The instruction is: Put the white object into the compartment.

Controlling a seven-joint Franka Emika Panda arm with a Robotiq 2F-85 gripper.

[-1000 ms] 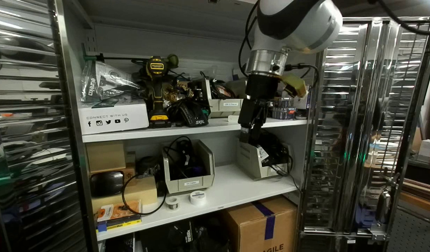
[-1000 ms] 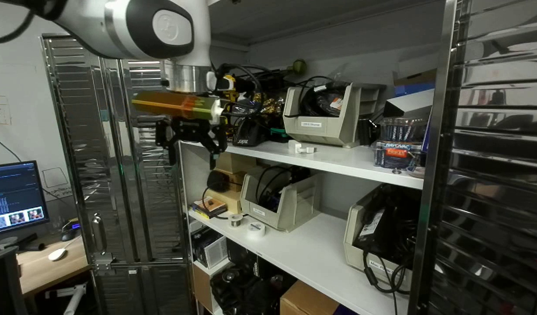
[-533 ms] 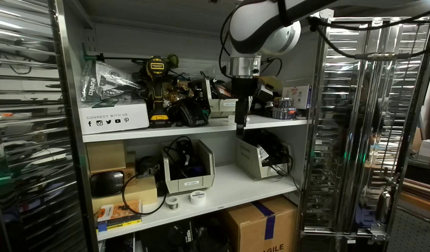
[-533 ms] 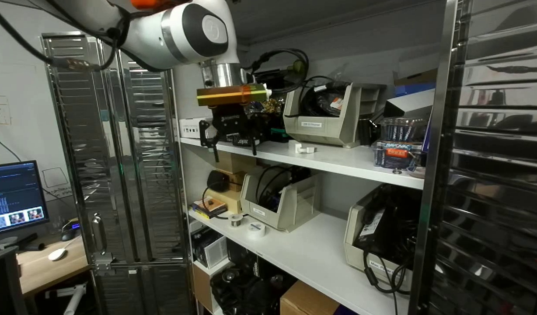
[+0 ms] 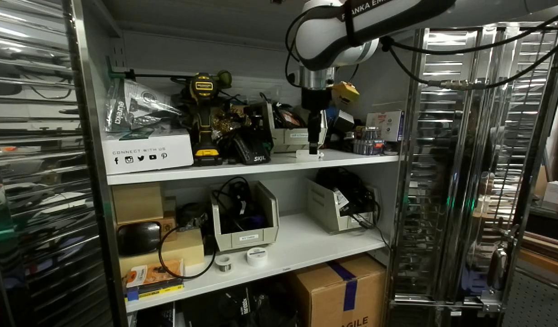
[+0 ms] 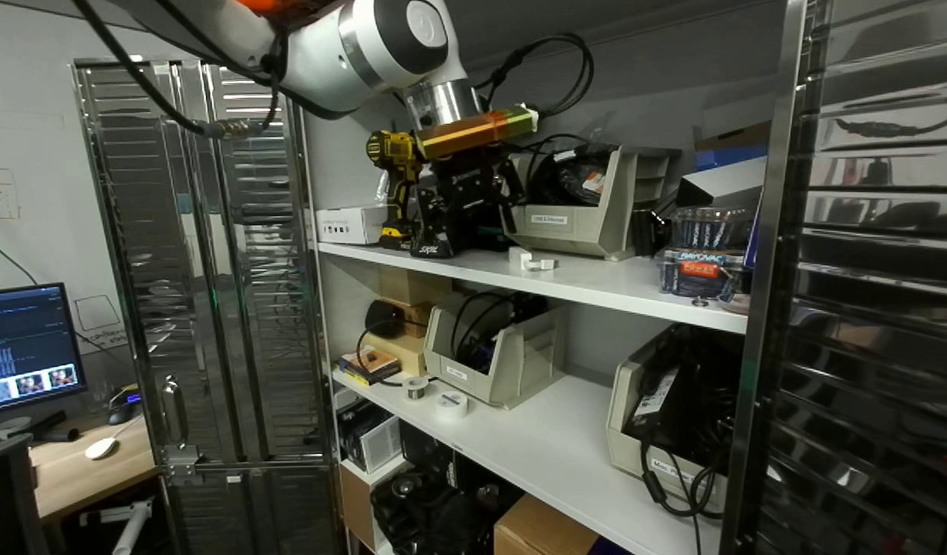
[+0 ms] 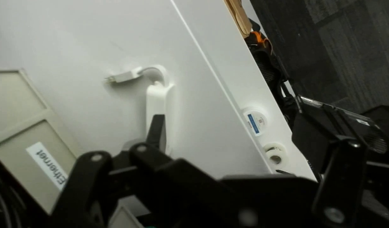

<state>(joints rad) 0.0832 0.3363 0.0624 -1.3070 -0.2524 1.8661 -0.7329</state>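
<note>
The white object is a white power adapter with a short cord and plug. It lies on the upper shelf in both exterior views [image 5: 301,155] [image 6: 521,260] and in the wrist view [image 7: 155,98]. My gripper [image 7: 233,131] is open and empty, its fingers wide apart. One finger [image 7: 157,129] overlaps the lower part of the adapter in the wrist view; I cannot tell contact there. In an exterior view the gripper [image 6: 467,212] stands left of the adapter and above it, apart. A grey bin [image 6: 574,227] labelled Ethernet stands behind the adapter; it also shows in the wrist view [image 7: 26,133].
A yellow drill [image 5: 203,118], a SKIL charger [image 5: 251,150] and a white box [image 5: 147,150] stand on the upper shelf. Batteries [image 6: 701,270] sit near its far end. The lower shelf holds grey bins [image 5: 247,238] [image 5: 324,213] and two spools [image 5: 257,257] [image 5: 224,263].
The arm has swung in toward the cabinet. The open gripper has come from in front of the shelves to above the upper shelf near the adapter. The adapter has not moved.
</note>
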